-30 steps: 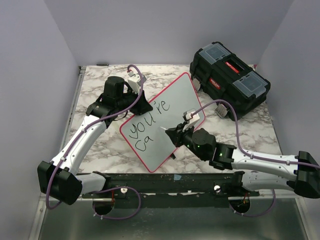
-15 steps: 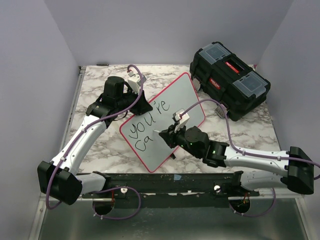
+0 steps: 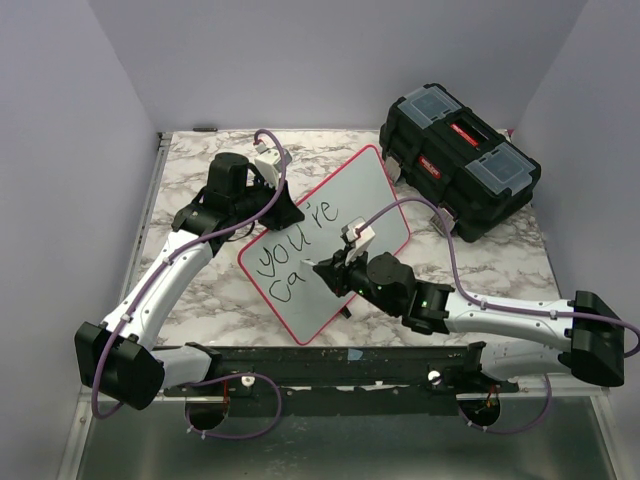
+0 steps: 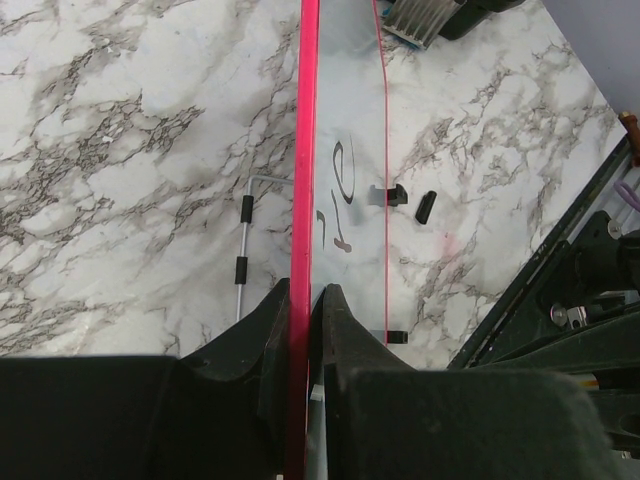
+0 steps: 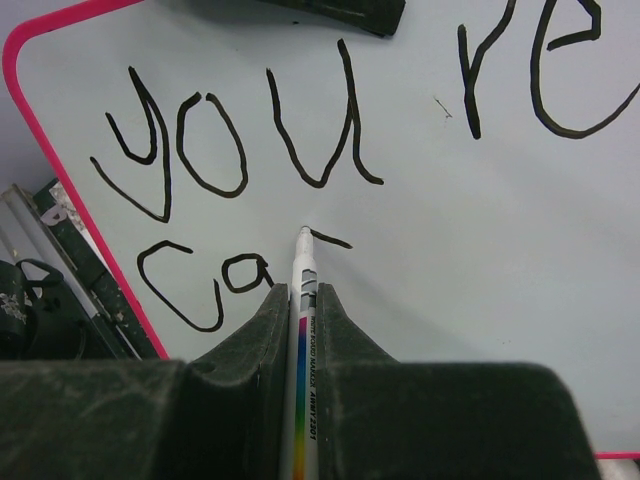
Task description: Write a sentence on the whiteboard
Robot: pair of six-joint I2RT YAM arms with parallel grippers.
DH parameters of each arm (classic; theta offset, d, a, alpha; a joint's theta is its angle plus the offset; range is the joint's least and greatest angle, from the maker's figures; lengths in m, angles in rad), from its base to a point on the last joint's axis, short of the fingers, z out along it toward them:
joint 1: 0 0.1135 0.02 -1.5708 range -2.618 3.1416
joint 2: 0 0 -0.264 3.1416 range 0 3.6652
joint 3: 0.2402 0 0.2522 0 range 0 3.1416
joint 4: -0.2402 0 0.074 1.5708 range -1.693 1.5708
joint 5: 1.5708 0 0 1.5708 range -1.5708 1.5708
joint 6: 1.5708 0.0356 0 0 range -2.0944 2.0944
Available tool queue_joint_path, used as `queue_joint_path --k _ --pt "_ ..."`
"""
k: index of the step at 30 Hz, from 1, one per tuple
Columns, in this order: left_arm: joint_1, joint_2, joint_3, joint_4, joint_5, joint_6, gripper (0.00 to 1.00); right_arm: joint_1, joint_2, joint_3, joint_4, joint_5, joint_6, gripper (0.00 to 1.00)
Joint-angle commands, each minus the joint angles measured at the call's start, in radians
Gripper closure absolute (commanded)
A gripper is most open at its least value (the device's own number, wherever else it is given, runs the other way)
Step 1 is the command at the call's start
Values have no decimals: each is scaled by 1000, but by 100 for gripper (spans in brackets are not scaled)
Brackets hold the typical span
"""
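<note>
The large glossy white whiteboard with a thin red-pink rim and rounded corners sits turned on the diagonal in the middle of the white-and-grey marbled table, one corner pointing toward the arm bases. The sentence, in black handwritten marker, reads "you're" on the first line, with "ca" and a short fresh stroke beneath it on the second. In the right wrist view the tip of a slim white marker with a rainbow-striped label touches the board at the left end of that short stroke, just right of the "a". The right gripper is clamped tight around the marker's barrel and reaches over the board's lower right part. The left gripper pinches the board's red rim between nearly closed fingers at the upper-left edge, beside the "you're". Small black clips show at the far rim in the left wrist view. A black plastic toolbox with grey lid compartments stands at the table's far right corner, just beside the board's top corner.
</note>
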Motion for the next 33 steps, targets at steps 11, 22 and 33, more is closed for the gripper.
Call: queue_joint_path --k 11,22,33 --pt "-19 -4 -27 -72 -45 92 100 2 -33 -77 -82 4 36 99" --pt "-19 1 -28 -74 -50 92 100 1 -66 -121 -146 -29 68 99" --pt "-19 3 -26 -75 -53 94 100 1 -103 -49 -118 -45 87 99"
